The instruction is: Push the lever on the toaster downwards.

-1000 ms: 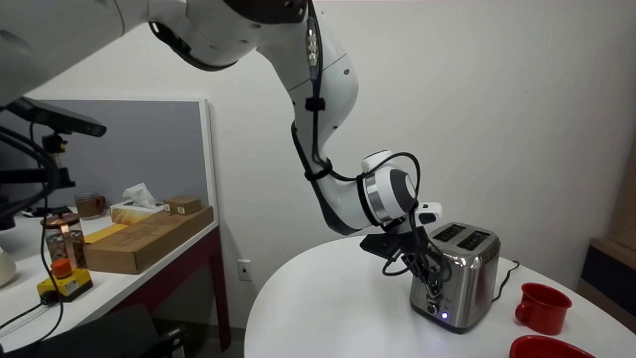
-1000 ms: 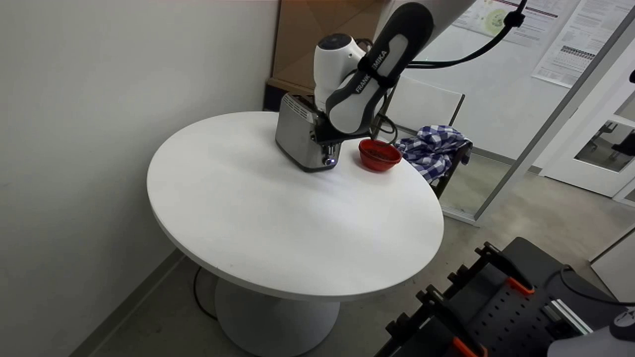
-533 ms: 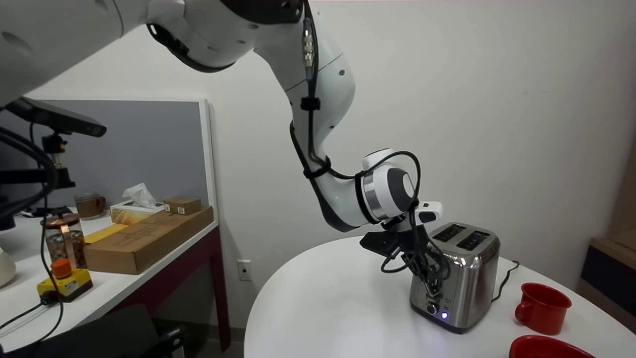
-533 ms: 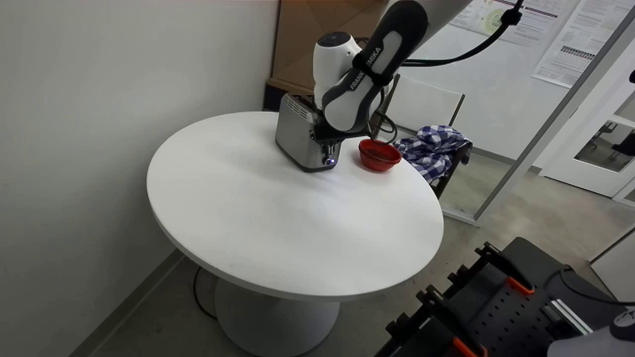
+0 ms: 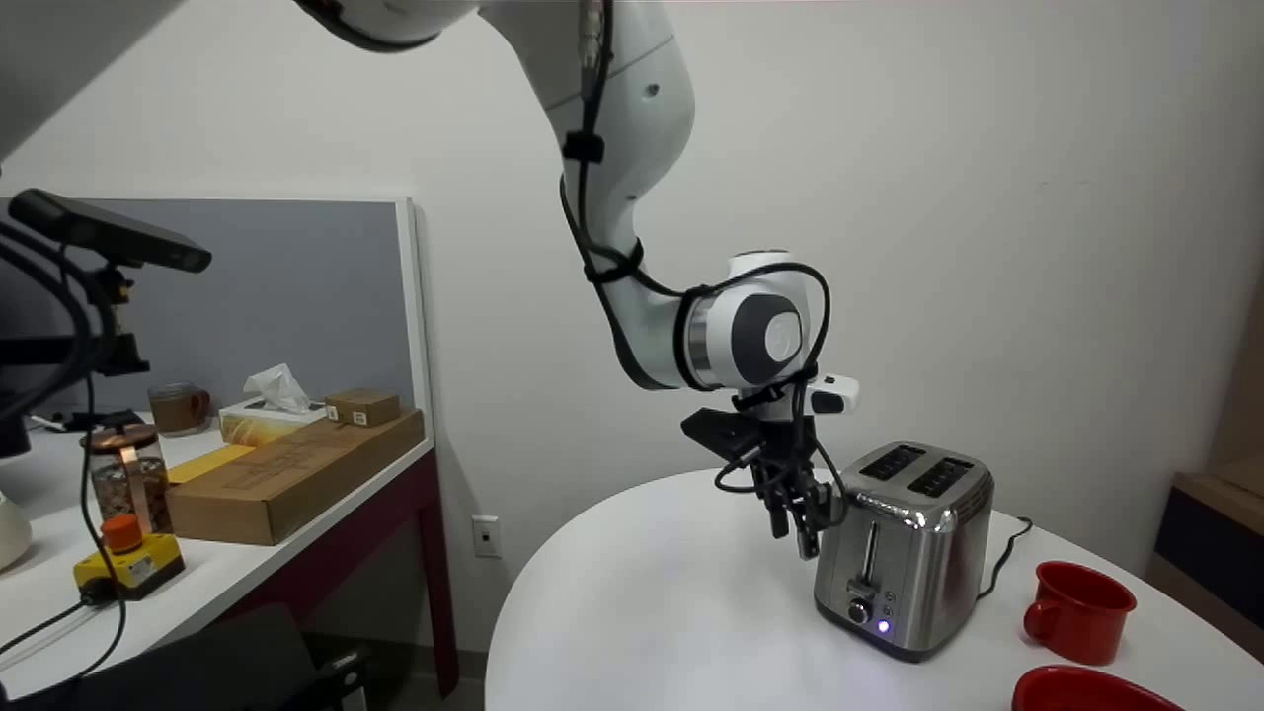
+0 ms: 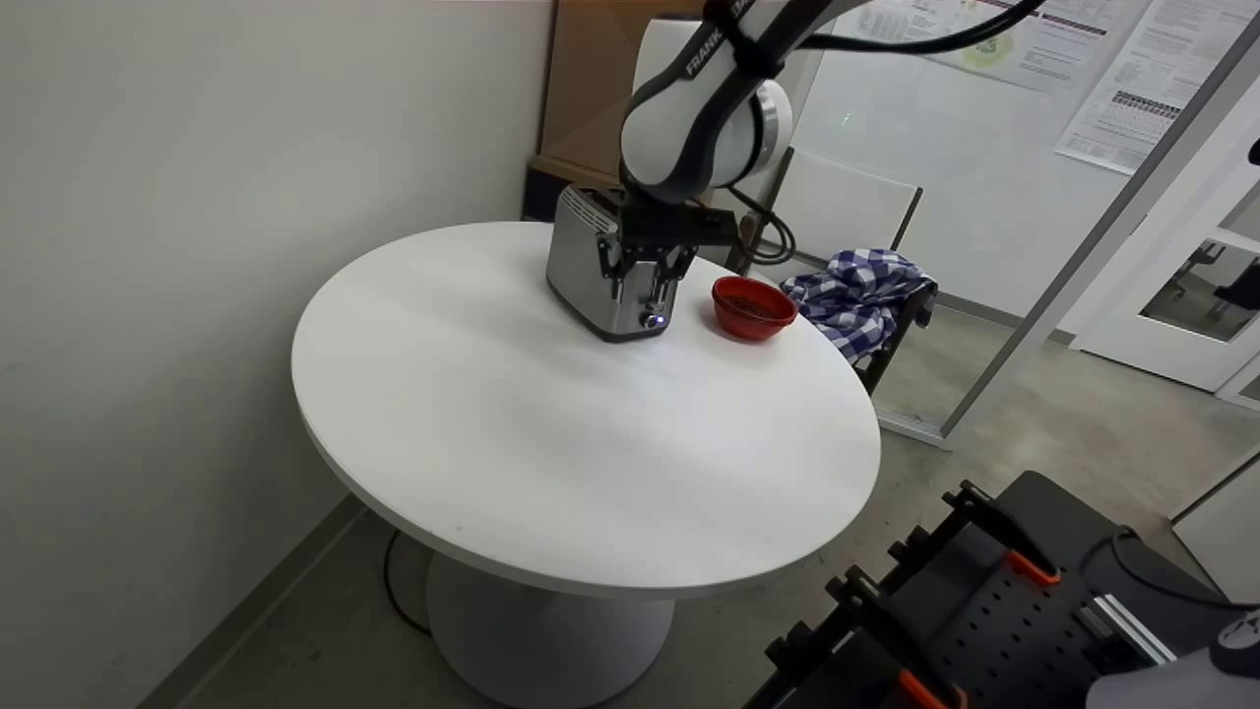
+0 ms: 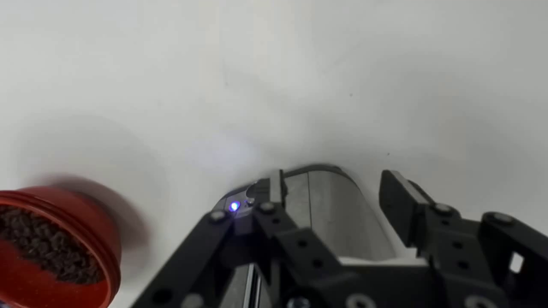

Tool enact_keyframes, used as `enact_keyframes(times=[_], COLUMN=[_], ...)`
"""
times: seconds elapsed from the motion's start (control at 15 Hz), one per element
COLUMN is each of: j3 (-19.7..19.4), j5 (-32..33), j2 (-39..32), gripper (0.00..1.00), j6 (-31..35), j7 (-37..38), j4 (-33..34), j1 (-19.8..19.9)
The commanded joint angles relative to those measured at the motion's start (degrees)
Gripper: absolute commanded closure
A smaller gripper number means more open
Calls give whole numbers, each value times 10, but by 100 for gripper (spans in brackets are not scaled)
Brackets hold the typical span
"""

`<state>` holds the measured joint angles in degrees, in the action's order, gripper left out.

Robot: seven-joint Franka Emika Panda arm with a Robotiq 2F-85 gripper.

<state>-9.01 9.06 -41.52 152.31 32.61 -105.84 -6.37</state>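
Note:
A silver toaster [image 5: 913, 568] stands upright on the round white table, with a lit blue light on its front. Its lever [image 5: 859, 590] sits low at the bottom of the vertical slot, just above the round knob, in an exterior view. My gripper [image 5: 794, 545] hangs before the toaster's front, apart from the lever and pointing down. In the wrist view the gripper [image 7: 334, 186] has its fingers spread wide with nothing between them. One finger [image 7: 276, 188] covers part of the toaster's front there, and the lever is hidden behind it.
A red bowl [image 6: 754, 307] with dark bits stands beside the toaster near the table edge. A red mug [image 5: 1079, 612] is close by. The toaster's black cord [image 5: 1007, 558] runs behind it. A wall borders the table.
My gripper has risen and drawn back from the toaster's front, and its fingers have parted. The slot and lever, covered before, now show. The toaster has stayed in place.

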Motion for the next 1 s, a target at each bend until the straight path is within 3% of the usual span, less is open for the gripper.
enact_keyframes(times=[0.0,0.07,0.47,0.67,0.73,0.93], j3=[23,22,54,78,75,87], j5=[-36,-30,-19,-72,-36,-56], j2=[139,169,360,458,377,444], gripper=[8,0,0,0,0,0], j6=[-52,-69,-133,-189,-153,-182], j7=[-90,-104,-189,-222,-189,-202], j4=[-132,-159,-333,-404,-345,-392], j1=[13,10,15,23,23,28])
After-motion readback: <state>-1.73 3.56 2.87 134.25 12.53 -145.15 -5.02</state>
